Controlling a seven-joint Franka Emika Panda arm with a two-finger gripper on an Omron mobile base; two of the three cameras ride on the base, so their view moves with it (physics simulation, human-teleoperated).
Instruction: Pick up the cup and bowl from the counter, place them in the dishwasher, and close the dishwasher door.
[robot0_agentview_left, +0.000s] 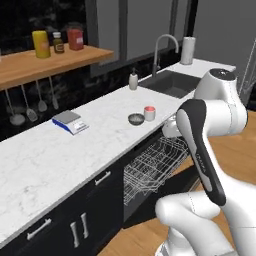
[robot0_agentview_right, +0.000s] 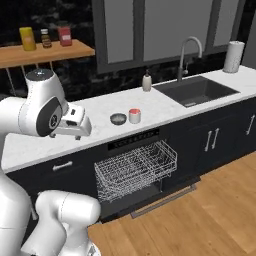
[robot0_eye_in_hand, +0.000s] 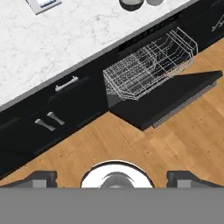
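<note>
The pale cup (robot0_agentview_left: 149, 113) with its red inside stands on the white marble counter (robot0_agentview_left: 60, 155), touching or nearly touching the small grey bowl (robot0_agentview_left: 135, 119) on its left; both appear again as cup (robot0_agentview_right: 134, 116) and bowl (robot0_agentview_right: 118, 118). Below them the dishwasher door (robot0_eye_in_hand: 170, 98) lies folded down and the wire rack (robot0_eye_in_hand: 148, 65) is pulled out, with nothing in it. My gripper (robot0_eye_in_hand: 113, 178) hangs in the air in front of the counter, left of the dishwasher and pointing down at the floor. Its fingertips (robot0_eye_in_hand: 41, 178) stand wide apart and hold nothing.
A blue-and-white scale (robot0_agentview_left: 70, 121) sits on the counter left of the bowl. A sink (robot0_agentview_right: 196, 90) with faucet, a soap bottle (robot0_agentview_right: 147, 81) and a paper roll (robot0_agentview_right: 234, 56) lie to the right. A wooden shelf (robot0_agentview_left: 45, 65) carries jars. Wood floor surrounds the open door.
</note>
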